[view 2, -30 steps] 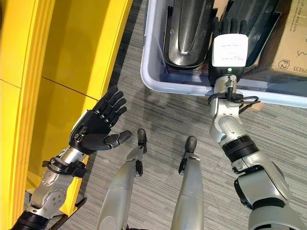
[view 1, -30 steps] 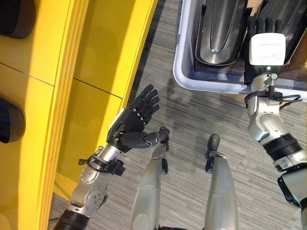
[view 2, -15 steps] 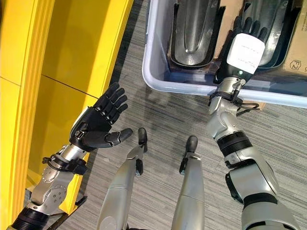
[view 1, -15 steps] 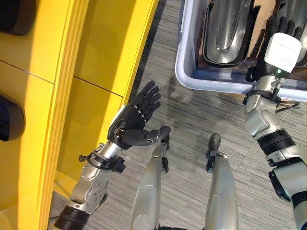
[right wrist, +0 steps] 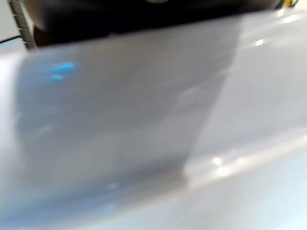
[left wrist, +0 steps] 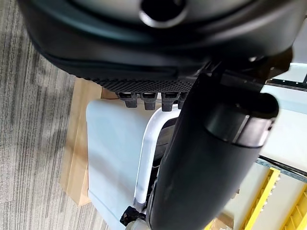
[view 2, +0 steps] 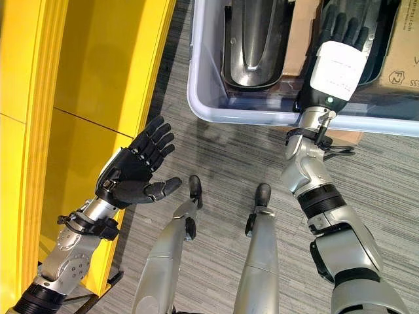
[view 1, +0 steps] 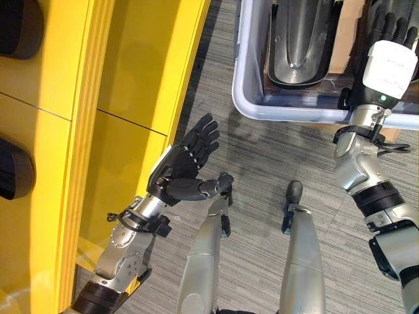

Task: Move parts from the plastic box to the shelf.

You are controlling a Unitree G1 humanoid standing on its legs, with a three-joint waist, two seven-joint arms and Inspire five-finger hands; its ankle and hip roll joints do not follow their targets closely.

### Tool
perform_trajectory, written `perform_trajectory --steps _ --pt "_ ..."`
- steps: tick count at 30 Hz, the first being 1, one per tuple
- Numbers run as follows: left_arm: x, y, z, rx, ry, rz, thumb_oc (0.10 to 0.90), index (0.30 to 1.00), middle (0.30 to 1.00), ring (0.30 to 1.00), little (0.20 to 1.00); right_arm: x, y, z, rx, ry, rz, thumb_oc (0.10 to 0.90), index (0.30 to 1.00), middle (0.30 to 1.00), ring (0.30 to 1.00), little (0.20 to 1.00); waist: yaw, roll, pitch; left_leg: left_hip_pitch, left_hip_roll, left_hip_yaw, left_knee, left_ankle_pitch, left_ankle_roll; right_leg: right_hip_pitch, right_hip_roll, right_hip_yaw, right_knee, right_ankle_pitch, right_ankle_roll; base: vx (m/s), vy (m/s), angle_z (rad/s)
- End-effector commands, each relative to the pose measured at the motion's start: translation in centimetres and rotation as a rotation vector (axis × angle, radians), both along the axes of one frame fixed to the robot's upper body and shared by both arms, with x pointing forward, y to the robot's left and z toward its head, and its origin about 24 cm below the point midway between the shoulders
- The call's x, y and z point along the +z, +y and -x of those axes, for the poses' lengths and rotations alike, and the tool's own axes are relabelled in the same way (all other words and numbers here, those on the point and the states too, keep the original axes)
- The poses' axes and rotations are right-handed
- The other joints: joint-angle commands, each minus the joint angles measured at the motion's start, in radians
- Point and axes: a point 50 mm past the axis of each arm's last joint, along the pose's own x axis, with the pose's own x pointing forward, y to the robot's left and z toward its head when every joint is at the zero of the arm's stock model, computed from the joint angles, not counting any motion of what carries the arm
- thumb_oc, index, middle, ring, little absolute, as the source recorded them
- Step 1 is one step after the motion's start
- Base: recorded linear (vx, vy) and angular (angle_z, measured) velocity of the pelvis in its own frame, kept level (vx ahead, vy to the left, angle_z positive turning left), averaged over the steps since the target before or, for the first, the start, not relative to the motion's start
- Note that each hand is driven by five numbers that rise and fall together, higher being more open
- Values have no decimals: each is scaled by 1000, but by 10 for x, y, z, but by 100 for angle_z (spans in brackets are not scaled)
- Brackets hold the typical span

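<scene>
Grey striped carpet (view 1: 262, 157) runs between the yellow shelf (view 1: 124, 85) on my left and the pale plastic box (view 2: 216, 108) ahead. Dark moulded parts (view 2: 252, 39) lie inside the box. My right hand (view 2: 344, 29) reaches into it over a part; fingers look straight, though I cannot tell for sure. My left hand (view 1: 186, 167) hovers empty beside the shelf, fingers spread.

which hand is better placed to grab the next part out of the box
Right. The right hand is already reaching over the plastic box rim onto a dark part inside. The left hand hangs open beside the yellow shelf, away from the box.
</scene>
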Motion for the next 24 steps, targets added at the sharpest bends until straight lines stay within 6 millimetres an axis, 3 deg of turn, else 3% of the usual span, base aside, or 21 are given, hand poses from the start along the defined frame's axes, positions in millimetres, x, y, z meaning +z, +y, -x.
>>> perform_trajectory --steps 1,10,12,15,18,20,21,24 --pt "27 -17 13 -78 -190 120 900 1000 1000 1000 1000 34 -27 9 -116 -122 21 900 1000 1000 1000 1000 -36 156 -3 4 -39 -36 -51 -22 12 56 73 -40 81 -145 -67 0 0 0" --pt "27 -22 13 -90 -194 124 900 1000 1000 1000 1000 25 -45 7 -172 -96 -80 900 1000 1000 1000 1000 -37 156 -3 7 -35 -35 -58 -21 10 58 72 -43 77 -148 -69 7 0 0" --pt "26 -23 14 -91 -186 126 900 1000 1000 1000 1000 22 -49 7 -180 -85 -80 900 1000 1000 1000 1000 -42 152 -3 26 -43 -40 -52 -44 2 79 67 -32 82 -171 -63 60 -1 1" --pt "28 -23 13 -85 -193 131 900 1000 1000 1000 1000 26 -53 6 -197 -68 -70 900 1000 1000 1000 1000 -36 159 -3 3 -35 -35 -53 -22 8 52 70 -43 85 -151 -69 -24 2 0" --pt "25 -24 14 -87 -183 128 900 1000 1000 1000 1000 24 -56 6 -208 -41 -70 900 1000 1000 1000 1000 -40 153 -3 22 -41 -40 -50 -43 -1 74 65 -34 87 -175 -64 20 -3 1" --pt "27 -22 13 -81 -193 127 900 1000 1000 1000 1000 29 -58 5 -222 -33 -43 900 1000 1000 1000 1000 -33 158 -3 -4 -32 -37 -53 -20 6 48 68 -46 86 -152 -69 -42 -16 -2" --pt "25 -23 14 -82 -183 126 900 1000 1000 1000 1000 26 -60 5 -231 -9 -24 900 1000 1000 1000 1000 -38 151 -3 17 -43 -44 -46 -45 -1 72 62 -36 92 -179 -63 0 0 0" --pt "24 -22 14 -89 -184 118 900 1000 1000 1000 1000 31 -62 5 -282 40 86 900 1000 1000 1000 1000 -34 149 -3 11 -41 -43 -46 -42 -2 66 64 -40 97 -178 -62 11 -35 4"
